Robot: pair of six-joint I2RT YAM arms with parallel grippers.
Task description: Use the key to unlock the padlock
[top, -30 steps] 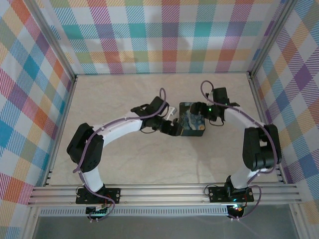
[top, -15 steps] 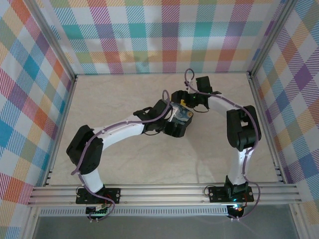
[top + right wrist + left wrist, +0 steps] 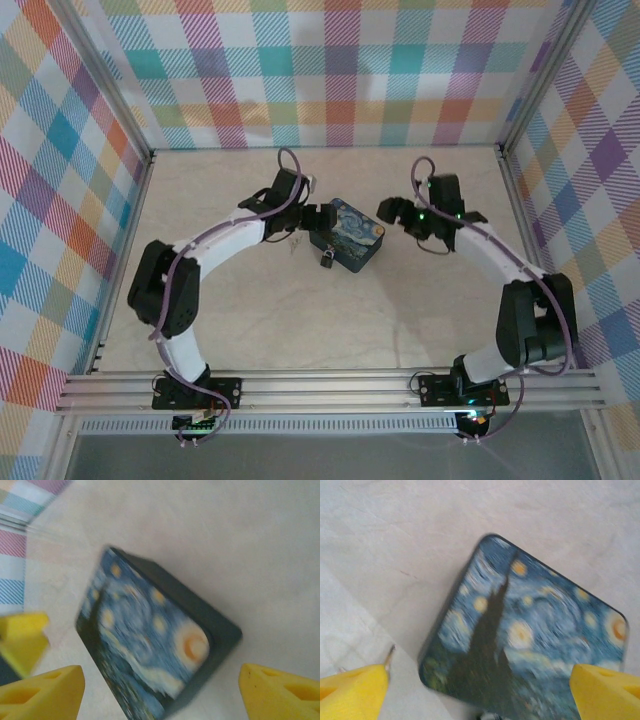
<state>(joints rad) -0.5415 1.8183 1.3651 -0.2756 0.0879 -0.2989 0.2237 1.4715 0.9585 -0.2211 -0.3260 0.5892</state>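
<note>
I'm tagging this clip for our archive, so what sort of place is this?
Probably a robot test cell, not a home or shop: a beige tabletop boxed in by pastel plaid fabric walls and silver aluminium frame rails, with two white-and-black robot arms bolted at its near edge.

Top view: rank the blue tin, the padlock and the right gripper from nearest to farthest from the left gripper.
1. blue tin: just in front of the left gripper.
2. padlock: hooked on the clasp at the tin's near edge.
3. right gripper: past the tin, on its right side.
</note>
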